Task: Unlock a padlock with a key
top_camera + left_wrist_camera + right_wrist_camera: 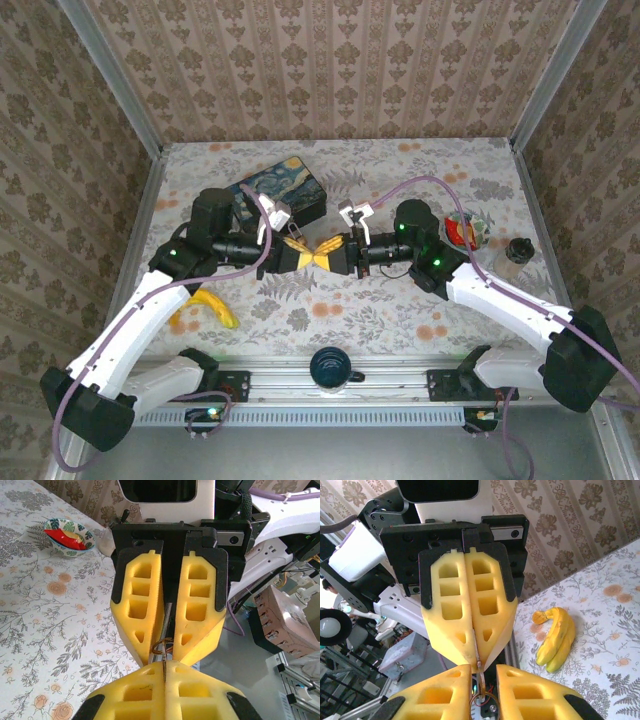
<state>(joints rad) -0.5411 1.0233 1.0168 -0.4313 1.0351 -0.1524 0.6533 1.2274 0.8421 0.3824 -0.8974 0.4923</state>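
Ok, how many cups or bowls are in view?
2. A dark mug sits at the near edge, in the centre, and a leaf-patterned bowl is over on the right. The small dark object just past the bowl is too small to identify.

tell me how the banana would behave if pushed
The banana bunch lies flat on its curved side on the table, so it would probably pivot or slide rather than roll. Its skin looks smooth, perhaps slippery, and a hard squeeze would likely bruise it.
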